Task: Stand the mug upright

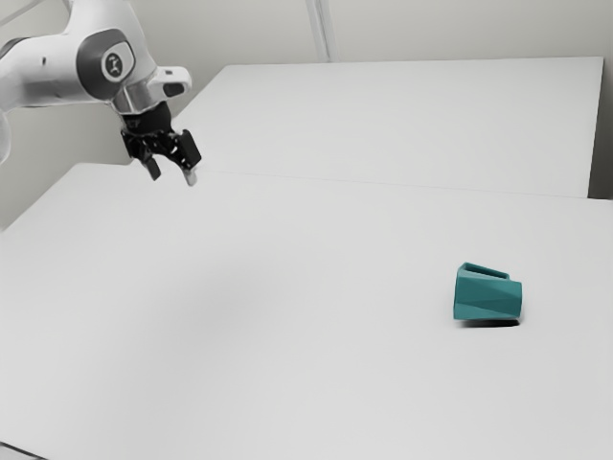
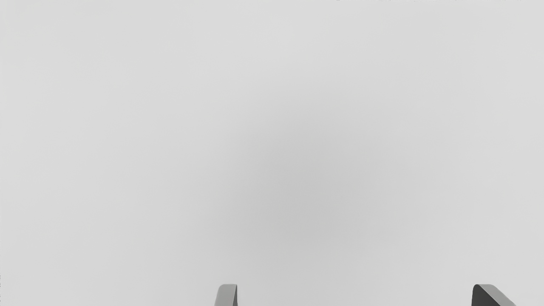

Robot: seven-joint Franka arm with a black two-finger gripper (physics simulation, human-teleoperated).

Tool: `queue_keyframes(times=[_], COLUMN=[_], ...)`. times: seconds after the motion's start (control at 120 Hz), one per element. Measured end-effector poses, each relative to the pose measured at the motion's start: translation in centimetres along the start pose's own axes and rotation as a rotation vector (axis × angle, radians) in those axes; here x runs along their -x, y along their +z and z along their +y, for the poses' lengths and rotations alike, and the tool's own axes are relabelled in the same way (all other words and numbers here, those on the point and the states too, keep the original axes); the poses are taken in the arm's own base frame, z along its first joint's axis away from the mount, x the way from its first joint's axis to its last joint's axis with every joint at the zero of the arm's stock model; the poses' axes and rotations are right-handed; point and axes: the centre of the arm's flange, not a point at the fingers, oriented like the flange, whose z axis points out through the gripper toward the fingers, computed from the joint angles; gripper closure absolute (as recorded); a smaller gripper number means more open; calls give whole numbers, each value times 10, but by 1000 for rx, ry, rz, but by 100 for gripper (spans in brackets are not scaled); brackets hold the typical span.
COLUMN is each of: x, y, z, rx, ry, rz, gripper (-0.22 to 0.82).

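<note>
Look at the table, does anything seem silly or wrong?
Yes, the mug does: it lies on its side on the table, toward the exterior view's right, and mugs usually stand up. I see no spill around it.

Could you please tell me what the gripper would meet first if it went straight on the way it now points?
Most likely the white table, though how far below the open gripper it lies is hard to judge. The teal mug lies well aside, toward the exterior view's right.
</note>
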Motion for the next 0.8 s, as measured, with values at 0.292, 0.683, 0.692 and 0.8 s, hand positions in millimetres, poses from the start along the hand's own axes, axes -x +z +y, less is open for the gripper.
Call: queue_keyframes(times=[0.292,0.683,0.692,0.8], x=[-37,-17,-18,-30], y=[40,114,116,137], z=[26,124,124,135], rx=[67,295,304,415], ry=[64,-134,-148,-310], rz=[63,284,287,321], gripper=[0,0,0,0])
